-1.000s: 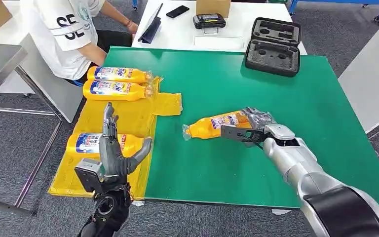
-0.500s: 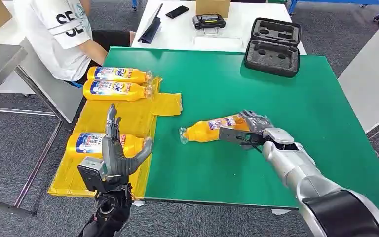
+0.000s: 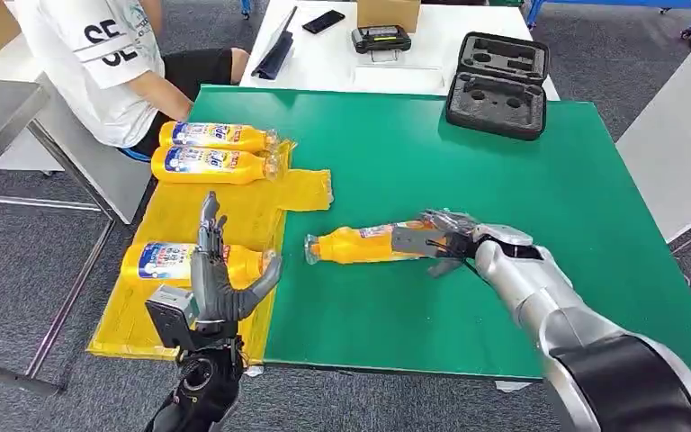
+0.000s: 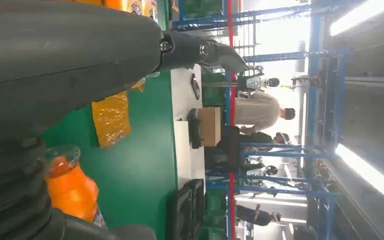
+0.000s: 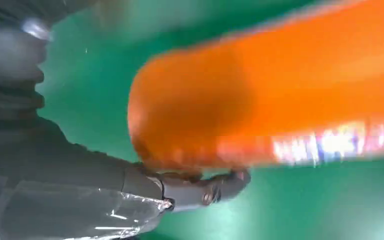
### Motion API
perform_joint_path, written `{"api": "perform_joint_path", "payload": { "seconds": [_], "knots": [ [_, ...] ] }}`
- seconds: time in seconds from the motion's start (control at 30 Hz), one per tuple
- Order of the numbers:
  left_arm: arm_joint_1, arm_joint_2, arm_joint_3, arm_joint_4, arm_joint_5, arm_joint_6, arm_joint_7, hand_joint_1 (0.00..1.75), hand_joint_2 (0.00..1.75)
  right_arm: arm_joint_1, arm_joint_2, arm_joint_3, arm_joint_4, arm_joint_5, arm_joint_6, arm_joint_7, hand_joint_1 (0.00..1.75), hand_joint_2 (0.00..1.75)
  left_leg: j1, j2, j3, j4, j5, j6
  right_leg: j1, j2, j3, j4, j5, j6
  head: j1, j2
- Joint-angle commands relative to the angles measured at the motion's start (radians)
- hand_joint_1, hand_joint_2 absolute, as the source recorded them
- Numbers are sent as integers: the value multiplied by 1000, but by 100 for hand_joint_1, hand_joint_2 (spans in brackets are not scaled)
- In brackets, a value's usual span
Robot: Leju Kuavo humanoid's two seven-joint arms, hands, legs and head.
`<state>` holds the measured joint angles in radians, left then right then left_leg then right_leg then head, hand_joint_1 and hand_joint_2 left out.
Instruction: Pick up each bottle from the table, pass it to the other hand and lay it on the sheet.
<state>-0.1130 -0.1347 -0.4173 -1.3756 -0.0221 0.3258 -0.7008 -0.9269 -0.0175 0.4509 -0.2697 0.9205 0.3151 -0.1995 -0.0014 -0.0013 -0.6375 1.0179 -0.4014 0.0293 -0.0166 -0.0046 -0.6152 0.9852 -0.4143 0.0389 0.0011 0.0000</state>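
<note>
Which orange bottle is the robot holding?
The bottle over the green table, held by the right hand. The other three bottles lie on the yellow sheet, untouched.

The orange bottle (image 3: 360, 244) is showing glossy, smooth plastic with a clear cap and a printed label. The yellow sheet (image 3: 234, 216) is looking like thin, crinkled, shiny plastic film. The green table (image 3: 504, 180) is presenting a smooth matt top. The right hand (image 3: 445, 241) is showing dark matt plastic fingers; its arm is gleaming as brushed silver metal. The black case (image 3: 498, 85) is looking like matt foam.
</note>
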Motion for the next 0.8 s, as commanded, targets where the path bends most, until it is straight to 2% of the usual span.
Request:
{"api": "perform_joint_path", "payload": {
  "seconds": [0.03, 0.1, 0.23, 0.33, 0.37, 0.47, 0.5, 0.53, 0.8],
  "knots": [
    [-27, 5, 19, 57, -7, -6, 3, 0, 175, -128, 3, -13, 24, -14, 5, -22, 0, 175, 1, 0, 4, 1, -2, -2, 1, 1, 4, 1, -2, -2, 0, 0],
    [-23, 8, 21, 56, -5, -10, 3, 0, 175, -156, -4, -20, 23, -21, 29, -24, 0, 175, -1, 1, 1, 0, -1, -1, -1, 1, 0, 2, -1, -1, 0, 0],
    [-23, 8, 21, 56, -5, -10, 3, 0, 175, -156, -4, -20, 23, -21, 29, -24, 0, 175, 0, 0, 3, 0, -2, -2, 0, 0, 3, 0, -2, -1, 0, 0],
    [5, 5, 27, 46, -16, -2, 3, 0, 175, -136, -4, -32, 15, -29, 5, -8, 0, 175, 1, 0, 7, 0, -3, -3, 2, 0, 8, -1, -3, -3, 0, 0],
    [9, 6, 27, 44, -18, -3, 3, 0, 175, -131, -4, -29, 13, -26, 3, -6, 0, 175, 0, 0, 4, 0, -2, -1, 0, 1, 4, -1, -1, -1, 0, 0],
    [11, 6, 29, 50, -15, -16, 3, 0, 175, -116, -5, -29, 13, -24, -1, 0, 0, 175, 0, 0, 3, -1, -1, -1, 0, 0, 3, -1, -1, -1, 0, 0],
    [9, 4, 31, 53, -18, -23, 3, 0, 175, -106, -4, -24, 12, -18, 3, 4, 0, 175, 2, 1, 8, 0, -4, -3, 2, 1, 8, -1, -3, -2, 0, 0],
    [8, 2, 33, 57, -21, -27, 3, 0, 175, -100, -2, -20, 14, -14, 8, 4, 0, 175, 1, 0, 4, -1, -2, -1, 1, 0, 5, -1, -2, -1, 0, 0],
    [1, 1, 37, 69, -19, -42, 3, 0, 175, -45, 25, -6, 19, -6, 11, -28, 0, 175, 1, 0, 5, -1, -2, -2, 1, 1, 6, -2, -1, -2, 0, 0]
  ]
}}
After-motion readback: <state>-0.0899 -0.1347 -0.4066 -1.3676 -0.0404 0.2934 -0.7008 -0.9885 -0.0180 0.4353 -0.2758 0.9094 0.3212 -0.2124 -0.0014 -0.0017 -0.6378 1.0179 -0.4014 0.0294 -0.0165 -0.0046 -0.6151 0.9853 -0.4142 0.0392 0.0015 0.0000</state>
